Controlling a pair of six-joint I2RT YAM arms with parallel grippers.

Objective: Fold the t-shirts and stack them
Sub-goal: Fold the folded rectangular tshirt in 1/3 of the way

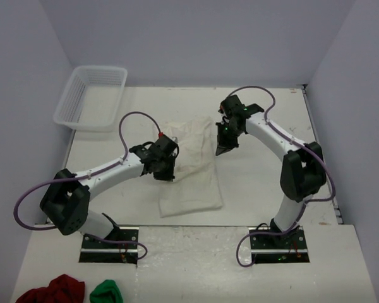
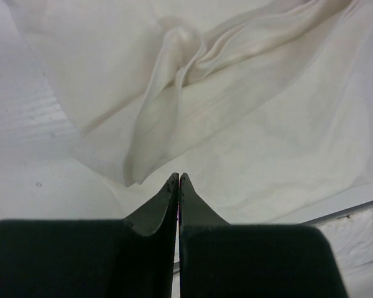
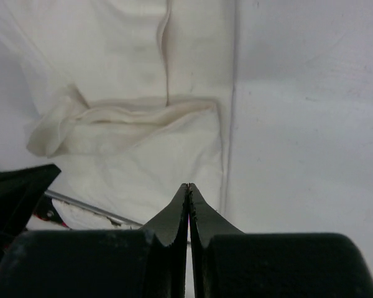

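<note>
From above, the left hand (image 1: pixel 165 169) and its wrist cover part of the left edge of the off-white t-shirt (image 1: pixel 192 186), so the outline of the cloth is hidden there. Whether the long strip is one shirt or several layers cannot be told, and no sleeve can be made out. At the bottom edge of that view a red cloth bundle (image 1: pixel 52 290) and a green cloth bundle (image 1: pixel 107 293) are cut off. The t-shirt lies in the middle of the desk (image 1: pixel 259 189), running from the far side toward the arm bases, and a bunched fold (image 2: pixel 174 68) shows in both wrist views. The left arm (image 1: pixel 104 172) reaches right and forward. Its hand is closed with the fingers tip to tip, holds nothing, and sits over the shirt's left edge; whether the tips touch the cloth cannot be told. The right arm (image 1: pixel 275 136) rises from its base, bends at the elbow and reaches left. Its hand (image 1: pixel 225 149) is likewise closed and empty, pointing down just beside the shirt's right edge. A white mesh basket (image 1: pixel 91 95) sits at the far left corner, well apart.
</note>
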